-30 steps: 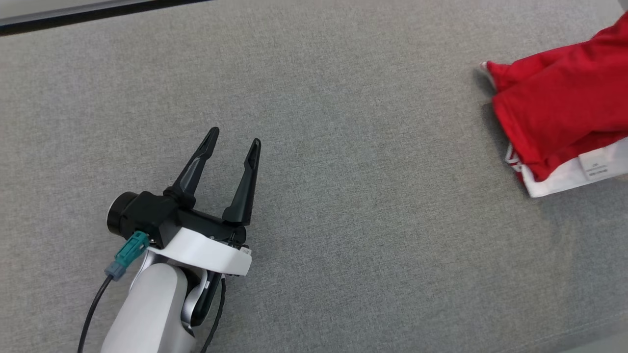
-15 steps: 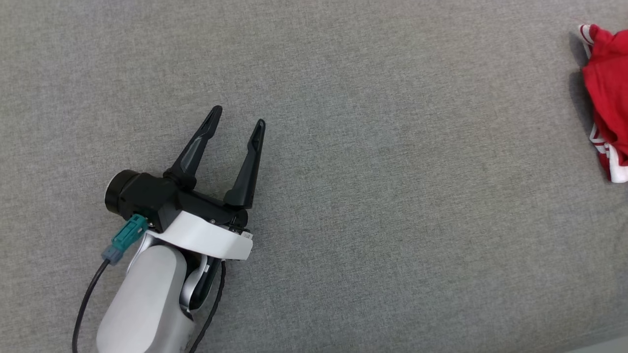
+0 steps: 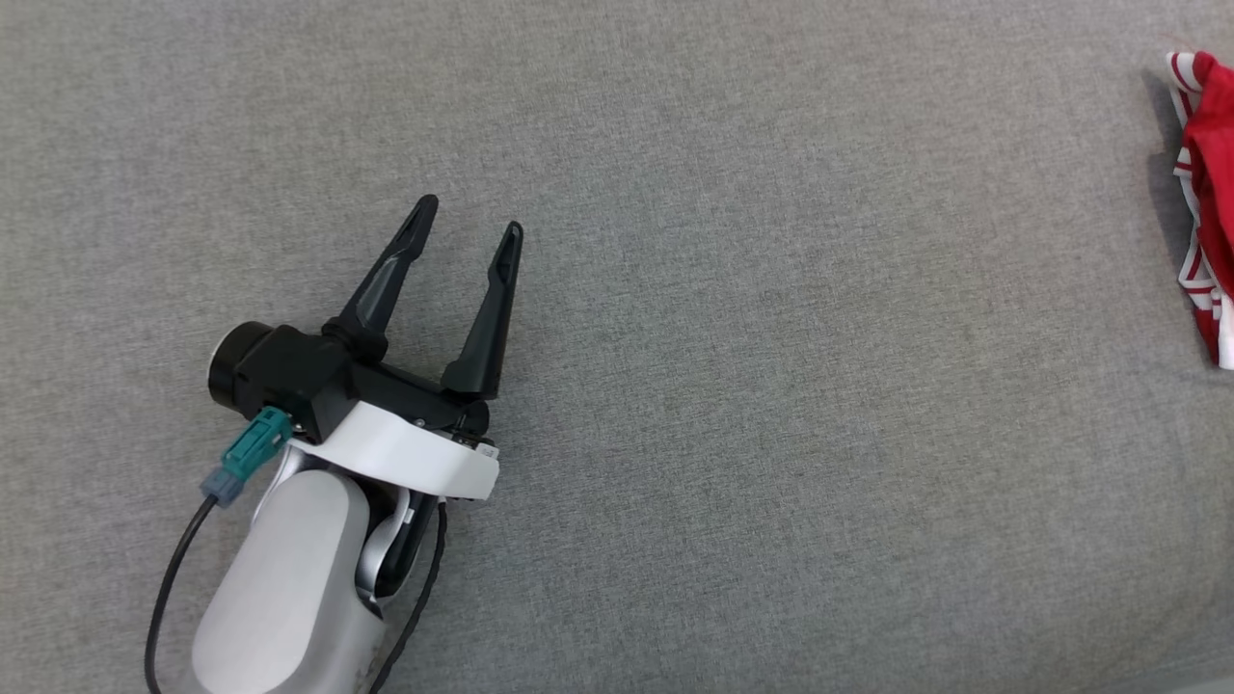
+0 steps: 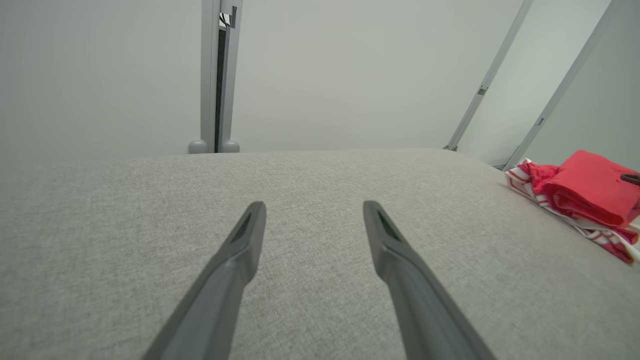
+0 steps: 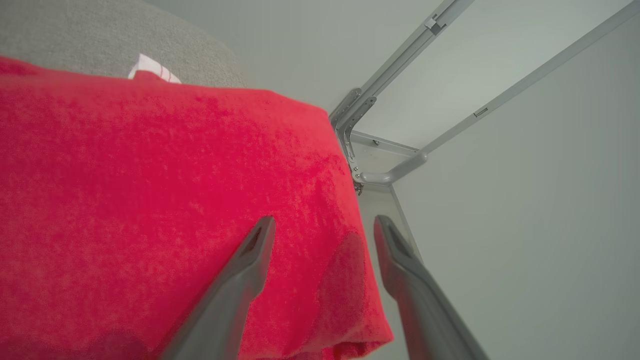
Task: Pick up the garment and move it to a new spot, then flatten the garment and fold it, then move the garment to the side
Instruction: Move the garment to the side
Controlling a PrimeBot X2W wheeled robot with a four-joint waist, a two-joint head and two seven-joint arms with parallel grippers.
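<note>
A folded red garment [image 3: 1210, 202] with red-and-white striped trim lies at the far right edge of the grey table [image 3: 733, 405] in the head view, mostly cut off. It shows as a low red stack [image 4: 587, 192] at the right of the left wrist view. My left gripper [image 3: 468, 217] hovers open over bare cloth at the lower left, far from the garment, nothing between its fingers. My right gripper [image 5: 325, 225] is open just above the red fabric [image 5: 150, 200], near its edge, holding nothing.
The table's far edge [image 4: 320, 152] meets a pale wall with a metal post [image 4: 217, 75]. Grey frame bars [image 5: 400, 100] stand beyond the table edge on the right. Wide bare grey cloth lies between my left gripper and the garment.
The garment now lies further toward the right edge of the view. My left gripper stays open and about where it was.
</note>
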